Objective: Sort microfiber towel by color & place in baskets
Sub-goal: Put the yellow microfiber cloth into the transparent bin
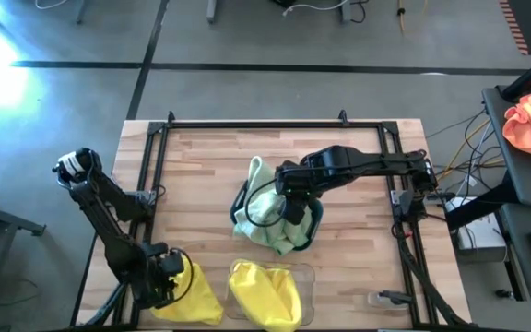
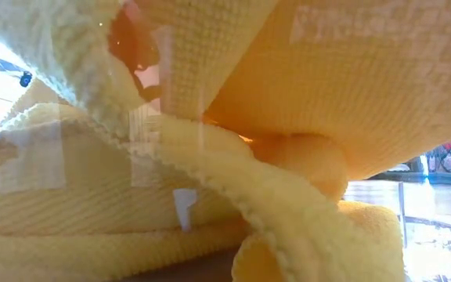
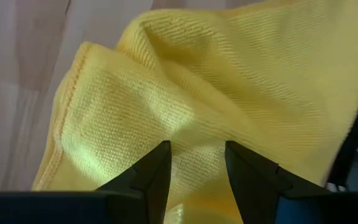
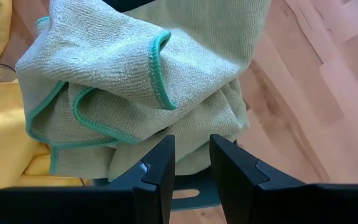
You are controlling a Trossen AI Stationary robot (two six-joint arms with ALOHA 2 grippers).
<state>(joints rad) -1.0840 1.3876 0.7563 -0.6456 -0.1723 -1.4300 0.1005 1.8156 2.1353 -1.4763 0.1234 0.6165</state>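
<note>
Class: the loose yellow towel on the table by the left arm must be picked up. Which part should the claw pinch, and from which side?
Pinch a raised fold near the middle of the yellow towel, coming straight down from above. It lies flat and rumpled on the table, so its ridges give the left claw something to close on; a flat hem would probably slip.

A basket (image 1: 313, 224) is sitting near the middle of the table (image 1: 358, 267), with a heap of towels (image 1: 267, 219) lying in it and spilling over its left rim. The right gripper (image 1: 290, 205) is hanging directly over that heap. Nearer the front edge, a second basket (image 1: 304, 277) is holding a towel (image 1: 265, 293). To its left, another towel (image 1: 196, 293) is lying on the table, with the left gripper (image 1: 169, 277) sitting at its left edge.
</note>
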